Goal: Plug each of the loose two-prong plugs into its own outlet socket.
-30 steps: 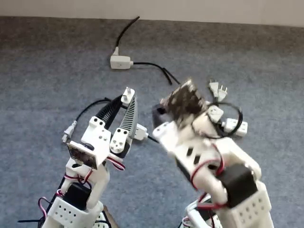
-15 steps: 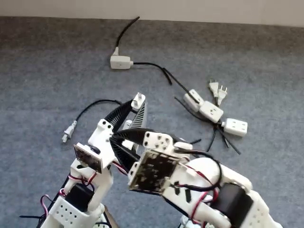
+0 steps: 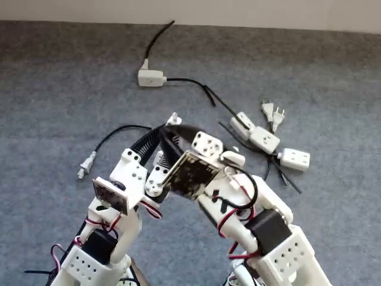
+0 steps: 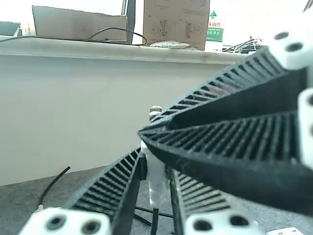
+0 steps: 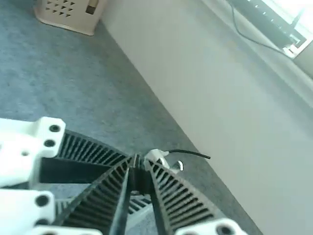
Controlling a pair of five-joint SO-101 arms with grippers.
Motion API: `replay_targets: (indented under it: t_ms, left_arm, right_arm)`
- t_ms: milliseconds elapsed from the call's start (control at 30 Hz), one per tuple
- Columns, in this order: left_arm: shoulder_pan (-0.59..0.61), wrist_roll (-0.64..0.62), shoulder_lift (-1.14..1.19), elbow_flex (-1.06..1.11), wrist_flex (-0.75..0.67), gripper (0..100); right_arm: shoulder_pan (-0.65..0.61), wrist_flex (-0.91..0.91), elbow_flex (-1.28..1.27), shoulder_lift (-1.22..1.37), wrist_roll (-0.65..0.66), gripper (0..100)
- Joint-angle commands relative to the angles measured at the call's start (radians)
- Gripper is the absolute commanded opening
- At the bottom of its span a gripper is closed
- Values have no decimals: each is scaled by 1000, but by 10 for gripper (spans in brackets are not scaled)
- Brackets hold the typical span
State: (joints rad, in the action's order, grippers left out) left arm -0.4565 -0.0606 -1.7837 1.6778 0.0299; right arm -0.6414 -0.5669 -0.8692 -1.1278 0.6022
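A white two-prong plug (image 3: 173,118) on a black cable is held up above the carpet, my left gripper (image 3: 171,124) shut on it. My right gripper (image 3: 174,128) comes in from the right and its shut fingertips touch the same plug. The left wrist view has the plug (image 4: 156,183) between my left gripper (image 4: 155,169) fingers, with the right gripper (image 4: 143,133) crossing in front. From the right wrist, the plug (image 5: 155,155) sits at my right gripper (image 5: 139,165) tips. White outlet sockets (image 3: 264,140) lie at the right.
Another loose plug (image 3: 272,110) lies beside the sockets, and a third (image 3: 87,164) lies at the left on a black cable. A white adapter (image 3: 150,77) with cables sits at the back. A beige basket (image 5: 68,14) stands by the wall.
My right arm swung from over the sockets across to the left gripper and met the held plug. The left gripper shifted slightly right with the plug.
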Motion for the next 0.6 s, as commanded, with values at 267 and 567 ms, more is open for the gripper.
replay_targets:
  t_ms: [267,567]
  left_arm:
    - [-21,-8,-4,18,0,6]
    - [-15,-6,-2,18,2,6]
  right_arm:
    - [246,308,-4,344,12,9]
    - [289,308,42,318,12,9]
